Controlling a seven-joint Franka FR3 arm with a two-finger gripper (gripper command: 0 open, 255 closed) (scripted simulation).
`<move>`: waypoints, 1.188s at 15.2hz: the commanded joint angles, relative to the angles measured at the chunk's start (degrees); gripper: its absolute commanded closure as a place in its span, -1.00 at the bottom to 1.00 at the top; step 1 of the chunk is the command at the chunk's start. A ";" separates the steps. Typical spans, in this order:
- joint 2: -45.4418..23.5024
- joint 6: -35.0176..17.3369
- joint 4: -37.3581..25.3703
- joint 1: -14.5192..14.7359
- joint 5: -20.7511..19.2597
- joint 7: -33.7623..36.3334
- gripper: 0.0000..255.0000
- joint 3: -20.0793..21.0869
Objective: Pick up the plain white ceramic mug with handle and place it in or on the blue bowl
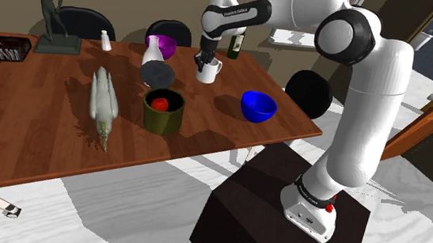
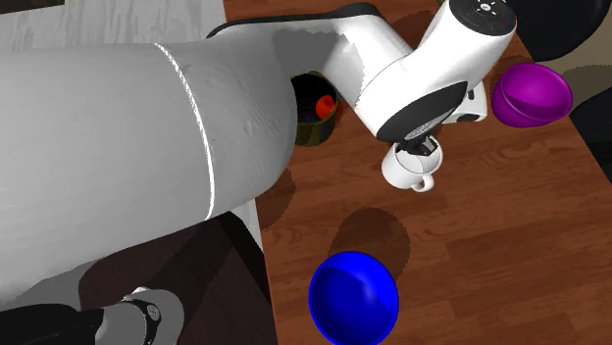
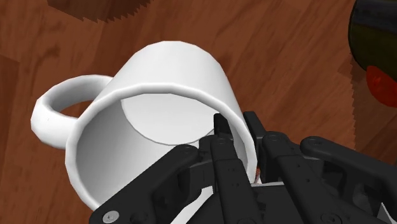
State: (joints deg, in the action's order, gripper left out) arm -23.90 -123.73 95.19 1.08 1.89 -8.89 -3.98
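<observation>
A plain white mug [image 1: 208,73] with a loop handle hangs tilted a little above the wooden table [image 1: 40,127]. My black gripper [image 1: 205,60] is shut on its rim. In the wrist view one finger sits inside the mug [image 3: 165,83] and the other outside its wall, at the gripper [image 3: 238,143]. The handle points away from the fingers. In the second exterior view the mug [image 2: 407,172] hangs under the gripper [image 2: 422,149], and its shadow lies apart from it on the wood. The blue bowl [image 1: 258,106] stands empty near the table's front right corner [image 2: 353,299].
A dark green pot [image 1: 164,111] holding something red stands left of the blue bowl. A purple bowl [image 1: 162,44], a white flask [image 1: 154,52] and a dark bottle [image 1: 235,40] stand behind. A grey bird figure [image 1: 103,100] lies further left; a statue [image 1: 53,12] stands at the back.
</observation>
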 commanded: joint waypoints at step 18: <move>17.96 1.82 16.14 -3.06 -0.62 -5.38 1.00 -2.33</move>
State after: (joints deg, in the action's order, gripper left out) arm -8.13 -121.21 108.49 -1.62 1.39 -13.57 -6.00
